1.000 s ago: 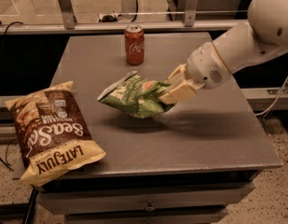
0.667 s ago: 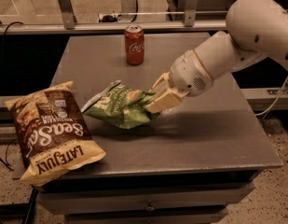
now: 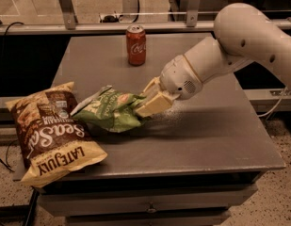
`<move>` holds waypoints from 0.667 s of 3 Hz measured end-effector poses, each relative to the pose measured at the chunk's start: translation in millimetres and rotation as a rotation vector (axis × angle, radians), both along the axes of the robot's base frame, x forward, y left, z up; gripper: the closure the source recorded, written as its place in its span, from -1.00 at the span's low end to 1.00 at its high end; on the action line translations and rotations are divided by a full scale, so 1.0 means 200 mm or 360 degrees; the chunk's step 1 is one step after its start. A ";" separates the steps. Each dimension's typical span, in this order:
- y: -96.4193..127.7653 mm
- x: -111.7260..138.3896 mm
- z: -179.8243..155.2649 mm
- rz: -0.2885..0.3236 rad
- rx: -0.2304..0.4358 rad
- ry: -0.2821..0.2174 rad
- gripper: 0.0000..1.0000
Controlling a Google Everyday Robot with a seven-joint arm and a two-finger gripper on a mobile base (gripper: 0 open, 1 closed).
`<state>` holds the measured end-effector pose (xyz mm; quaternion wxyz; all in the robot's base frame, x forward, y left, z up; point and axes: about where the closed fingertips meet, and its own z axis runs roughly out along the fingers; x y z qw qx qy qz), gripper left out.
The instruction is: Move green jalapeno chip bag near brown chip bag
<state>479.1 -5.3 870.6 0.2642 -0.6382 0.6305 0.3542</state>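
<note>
My end effector (image 3: 147, 102): releasing green jalapeno chip bag (image 3: 109, 112) | position: just beside brown chip bag (image 3: 51, 131) | support: table (image 3: 206, 135)

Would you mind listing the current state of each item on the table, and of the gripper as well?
Green jalapeno chip bag: crumpled, being released at its right end, left tip at the brown bag's edge.
Brown chip bag: lying flat, face up, overhanging the table's left edge.
Soda can: upright at the back, untouched.
Gripper: over the table's middle, opening to release the green bag.
</note>
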 end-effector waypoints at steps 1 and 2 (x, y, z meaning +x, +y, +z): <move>0.01 0.03 0.01 -0.0005 0.0044 0.0027 -0.27; 0.03 0.04 0.02 0.0001 0.0068 0.0040 -0.76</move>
